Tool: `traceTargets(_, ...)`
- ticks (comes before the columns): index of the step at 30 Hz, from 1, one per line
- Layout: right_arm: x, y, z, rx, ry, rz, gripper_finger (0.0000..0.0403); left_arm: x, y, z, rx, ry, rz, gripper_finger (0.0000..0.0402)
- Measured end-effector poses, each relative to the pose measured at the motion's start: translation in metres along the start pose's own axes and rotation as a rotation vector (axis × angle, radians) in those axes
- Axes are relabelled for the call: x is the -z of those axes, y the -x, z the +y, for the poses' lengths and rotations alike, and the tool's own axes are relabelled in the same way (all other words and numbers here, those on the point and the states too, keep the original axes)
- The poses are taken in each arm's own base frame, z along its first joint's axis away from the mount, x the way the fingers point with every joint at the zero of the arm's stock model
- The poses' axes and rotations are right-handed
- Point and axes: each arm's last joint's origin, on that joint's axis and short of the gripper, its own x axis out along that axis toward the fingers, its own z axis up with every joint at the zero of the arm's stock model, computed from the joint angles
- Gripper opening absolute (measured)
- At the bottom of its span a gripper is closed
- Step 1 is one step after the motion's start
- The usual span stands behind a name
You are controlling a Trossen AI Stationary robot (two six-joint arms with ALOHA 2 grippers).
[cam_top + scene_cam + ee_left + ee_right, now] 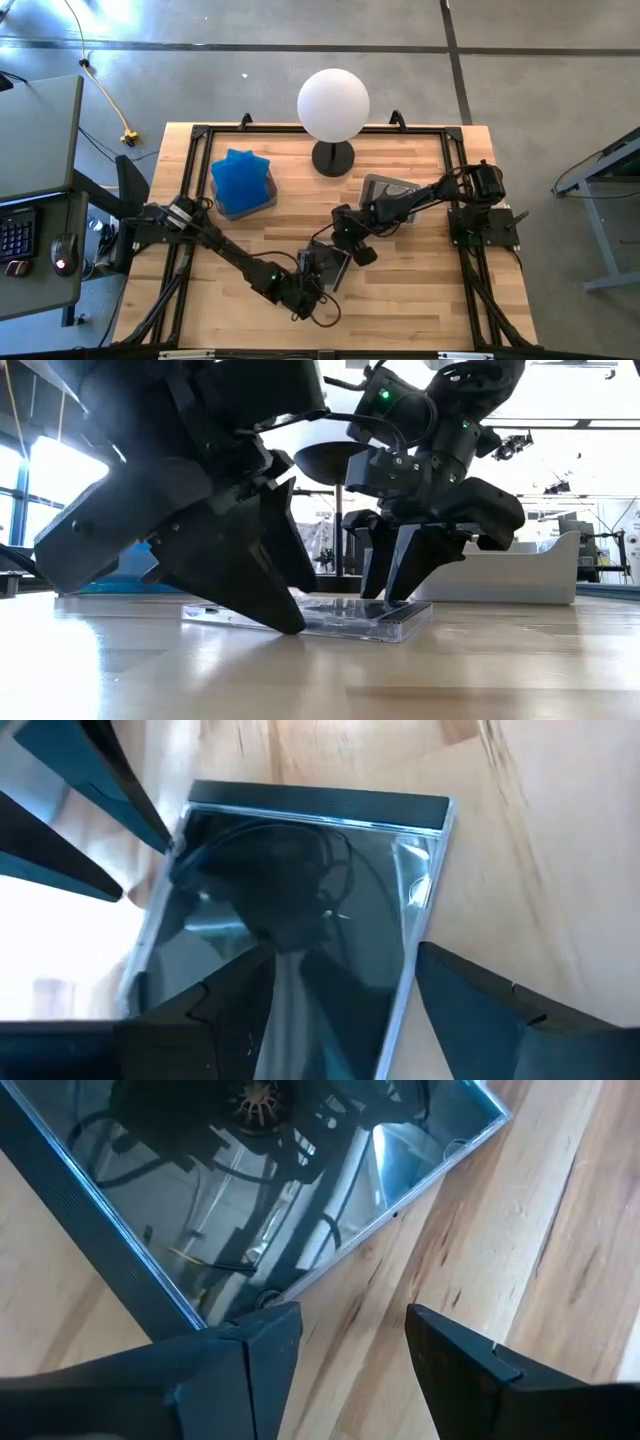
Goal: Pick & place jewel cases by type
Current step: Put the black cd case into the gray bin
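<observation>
Wooden desk [400, 300] and what is laid on it

A dark jewel case [330, 265] is laid flat near the front; a grey tub [245, 200] of blue cases, a second tub [385, 188] and a lamp base [333, 158] are set farther back.

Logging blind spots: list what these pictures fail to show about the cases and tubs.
- High view: dark jewel case mostly hidden under left pincer and right pincer.
- High view: second tub partly covered by the right arm.
- Low view: blue cases blocked by the left pincer.

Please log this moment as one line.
left tool: open, at dark jewel case | right tool: open, at opposite edge | case flat on table
</observation>
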Motion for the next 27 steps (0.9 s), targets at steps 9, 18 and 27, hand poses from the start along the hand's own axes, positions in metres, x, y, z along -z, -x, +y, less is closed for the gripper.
traceTargets(9, -0.003, 0.000, 0.005, -0.083, -0.011, -0.037, 0.0180, -0.014, 0.006, 0.000, -0.104, -0.118, -0.024, 0.0236)
traceTargets(18, 0.000, 0.000, 0.010, -0.126, -0.065, 0.003, 0.0138, -0.021, 0.014, 0.000, -0.158, -0.137, -0.019, 0.0236)
traceTargets(27, -0.002, 0.000, 0.026, -0.146, -0.056, 0.031, 0.0126, -0.043, 0.028, 0.006, -0.188, -0.159, -0.033, 0.0236)
